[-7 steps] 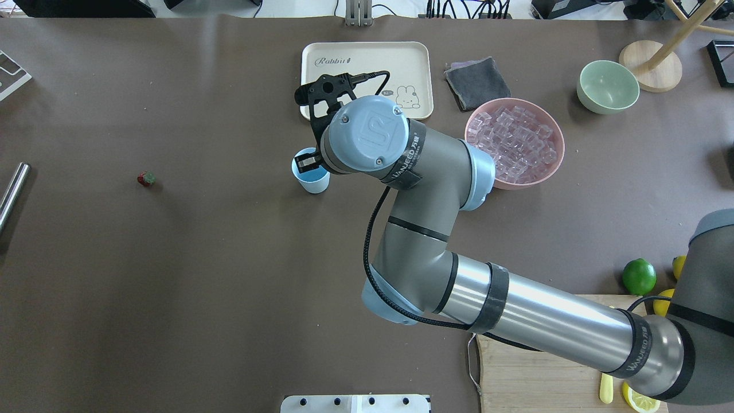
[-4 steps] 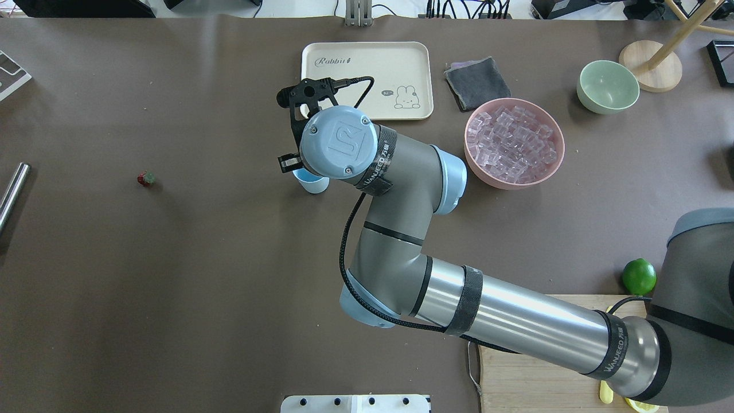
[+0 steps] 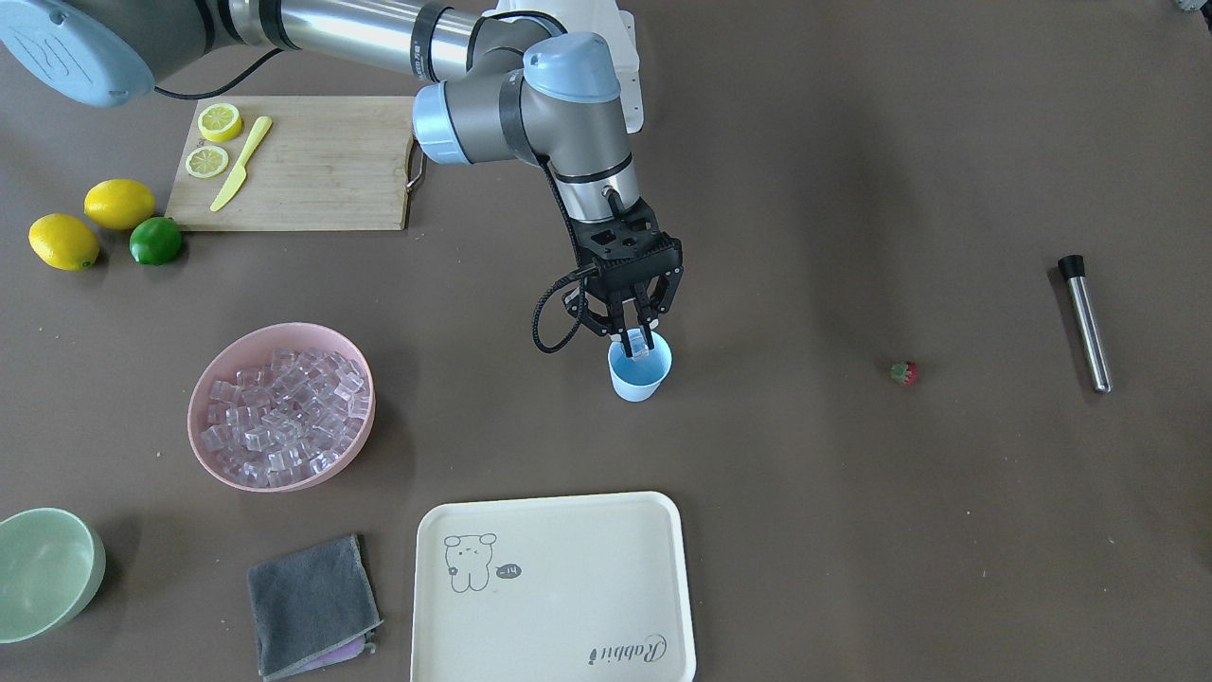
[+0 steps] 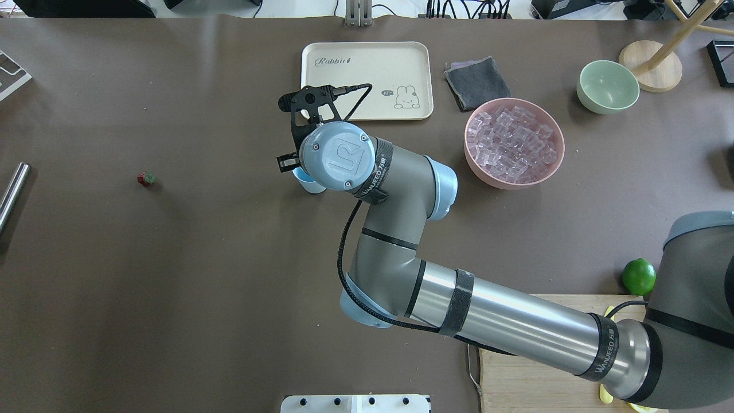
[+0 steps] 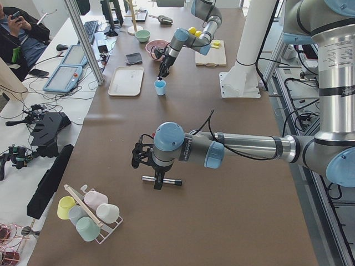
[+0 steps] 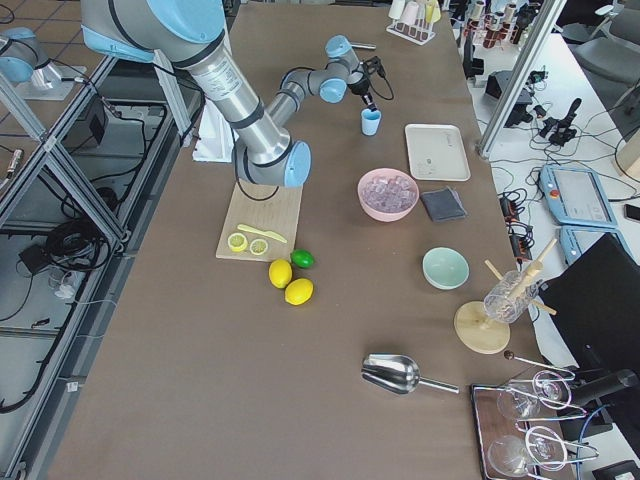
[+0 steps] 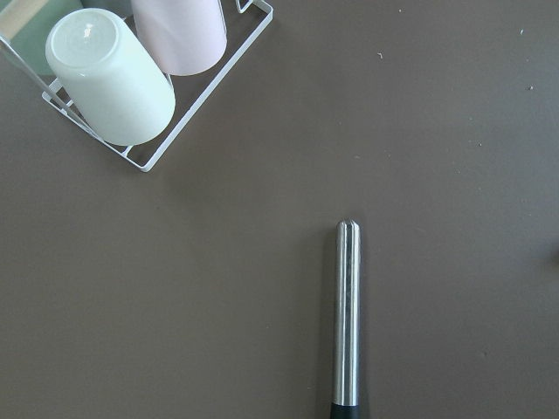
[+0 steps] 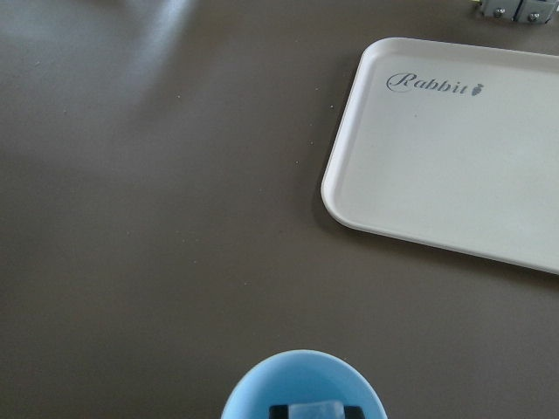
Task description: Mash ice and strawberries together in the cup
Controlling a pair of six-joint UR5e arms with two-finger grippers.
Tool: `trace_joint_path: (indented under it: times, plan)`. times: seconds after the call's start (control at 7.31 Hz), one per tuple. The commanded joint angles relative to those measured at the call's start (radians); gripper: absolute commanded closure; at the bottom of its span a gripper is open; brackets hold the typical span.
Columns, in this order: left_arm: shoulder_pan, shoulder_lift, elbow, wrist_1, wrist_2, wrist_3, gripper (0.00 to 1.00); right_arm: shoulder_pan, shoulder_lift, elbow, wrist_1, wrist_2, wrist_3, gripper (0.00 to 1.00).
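Clear ice cube (image 3: 641,346) gripped in right jaws at cup (image 3: 636,385) mouth, cream tray (image 3: 568,587) near.

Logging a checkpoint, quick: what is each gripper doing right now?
Right gripper: closed on an ice cube over the cup.
Left gripper: cannot tell, seen only from the side.

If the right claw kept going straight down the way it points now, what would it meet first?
Probably the inside of the cup: the right claw, shut on an ice cube, hangs right over its mouth.
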Motion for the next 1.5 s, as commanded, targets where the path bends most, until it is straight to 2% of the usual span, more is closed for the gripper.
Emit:
trace_joint_path:
  times: [0.0, 0.14, 0.27, 0.55, 0.68, 0.82, 0.96, 1.09, 1.37]
  plan:
    - [0.0, 0.0, 0.007, 0.0, 0.0, 0.0, 0.01, -0.027, 0.001, -0.009, 0.008, -0.026, 0.027, 0.17]
    - [0.0, 0.0, 0.006, 0.0, 0.0, 0.0, 0.01, -0.03, -0.002, 0.002, 0.003, -0.035, 0.011, 0.0]
    - [0.0, 0.0, 0.004, 0.0, 0.0, 0.0, 0.01, -0.028, -0.015, 0.031, -0.01, -0.026, -0.035, 0.0]
    - [0.0, 0.001, 0.006, 0.0, 0.0, 0.0, 0.01, -0.022, -0.033, 0.124, -0.131, -0.022, -0.091, 0.0]
    - [0.0, 0.001, 0.006, -0.002, 0.0, 0.0, 0.01, 0.007, -0.095, 0.176, -0.13, 0.006, -0.109, 0.0]
    - [-0.002, 0.018, -0.001, -0.003, 0.0, 0.0, 0.01, 0.083, -0.16, 0.236, -0.129, 0.115, -0.18, 0.0]
    - [-0.002, 0.024, -0.008, -0.003, -0.003, 0.0, 0.01, 0.163, -0.239, 0.297, -0.124, 0.288, -0.204, 0.01]
    - [-0.003, 0.026, -0.008, -0.003, -0.014, 0.0, 0.01, 0.194, -0.311, 0.359, -0.127, 0.313, -0.204, 0.01]
    - [-0.003, 0.026, -0.001, -0.003, -0.014, 0.002, 0.01, 0.263, -0.413, 0.367, -0.132, 0.292, -0.203, 0.01]
